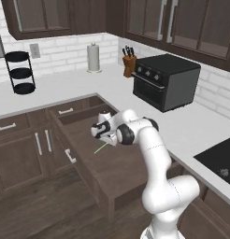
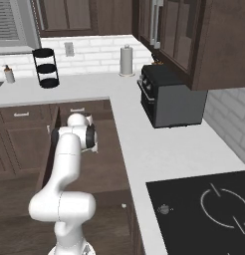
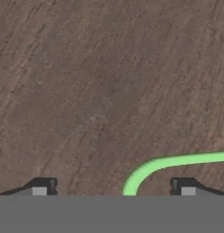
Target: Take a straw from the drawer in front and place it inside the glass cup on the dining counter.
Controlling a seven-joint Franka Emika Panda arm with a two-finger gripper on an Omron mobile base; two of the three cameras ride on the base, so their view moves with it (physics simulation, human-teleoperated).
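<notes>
The drawer [image 1: 118, 173] stands pulled far out from under the white worktop [image 1: 191, 126], its side walls running crosswise, one beneath the arm and one beyond the hand, and its wooden floor bare around the straw [image 1: 101, 148]. The gripper [image 3: 113, 187] hangs low inside it, fingers [image 3: 42, 186] spread wide, holding nothing; the straw [image 3: 165, 164] curves up between them without touching either. From the left the straw is a thin green line just below the hand; from the right the arm hides it.

Open claw [image 3: 114, 190] straddles the straw [image 3: 177, 160] on bare drawer [image 1: 121, 168] floor, unobstructed.
</notes>
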